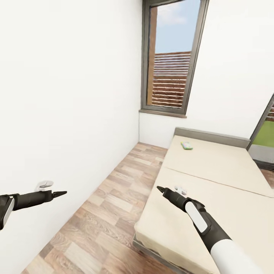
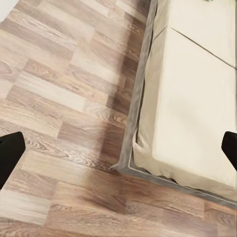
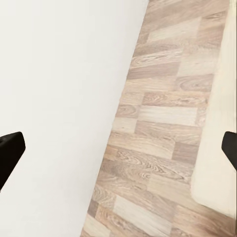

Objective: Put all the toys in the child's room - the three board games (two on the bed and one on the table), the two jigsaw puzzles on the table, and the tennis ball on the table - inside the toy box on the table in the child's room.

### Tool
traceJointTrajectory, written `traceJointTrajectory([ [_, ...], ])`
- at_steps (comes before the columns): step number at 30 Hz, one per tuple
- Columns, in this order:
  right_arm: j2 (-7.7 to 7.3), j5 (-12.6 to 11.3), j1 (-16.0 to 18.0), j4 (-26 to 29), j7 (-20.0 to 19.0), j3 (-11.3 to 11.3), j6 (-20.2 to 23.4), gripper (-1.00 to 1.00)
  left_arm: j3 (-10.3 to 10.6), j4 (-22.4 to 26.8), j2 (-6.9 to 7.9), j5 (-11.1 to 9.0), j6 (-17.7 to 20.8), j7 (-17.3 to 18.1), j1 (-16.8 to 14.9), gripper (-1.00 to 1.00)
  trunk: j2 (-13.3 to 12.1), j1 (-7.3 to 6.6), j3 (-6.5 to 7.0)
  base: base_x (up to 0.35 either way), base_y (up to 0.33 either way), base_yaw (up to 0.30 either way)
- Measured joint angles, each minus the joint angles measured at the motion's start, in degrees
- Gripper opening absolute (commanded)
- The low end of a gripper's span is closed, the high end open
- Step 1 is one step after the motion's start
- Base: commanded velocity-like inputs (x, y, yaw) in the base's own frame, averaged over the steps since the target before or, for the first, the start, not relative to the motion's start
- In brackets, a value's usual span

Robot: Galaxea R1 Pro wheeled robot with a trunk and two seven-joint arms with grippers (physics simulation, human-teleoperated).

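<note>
Head view shows our left gripper over the wooden floor, our right gripper above the bed; both wide open, empty. One board game lies near the headboard edge.

A low bed with a beige mattress, dark grey frame and low grey headboard stands against the far white wall, under a tall dark-framed window that looks out on wooden slats and blue sky. One small pale blue-green board game lies flat on the mattress near the headboard. A strip of wood-plank floor runs between the bed and the left wall. The left claw hangs over that floor beside the wall, its tip drawn to a point. The right claw is held above the bed's near edge, likewise narrowed to a point.
</note>
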State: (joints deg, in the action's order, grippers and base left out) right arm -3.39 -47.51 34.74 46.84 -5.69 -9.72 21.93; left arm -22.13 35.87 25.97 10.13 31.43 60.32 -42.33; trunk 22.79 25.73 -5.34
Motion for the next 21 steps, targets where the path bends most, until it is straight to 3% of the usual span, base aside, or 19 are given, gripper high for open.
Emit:
traceJointTrajectory([
  [21, 0.0, 0.0, 0.0, 0.0, 0.0, 0.0, -0.1, 1.0, 0.0, 0.0, 0.0, 0.1, 0.0, 0.0, 0.0, 1.0, 0.0, 0.01, 0.01, 0.02, 0.026, -0.282],
])
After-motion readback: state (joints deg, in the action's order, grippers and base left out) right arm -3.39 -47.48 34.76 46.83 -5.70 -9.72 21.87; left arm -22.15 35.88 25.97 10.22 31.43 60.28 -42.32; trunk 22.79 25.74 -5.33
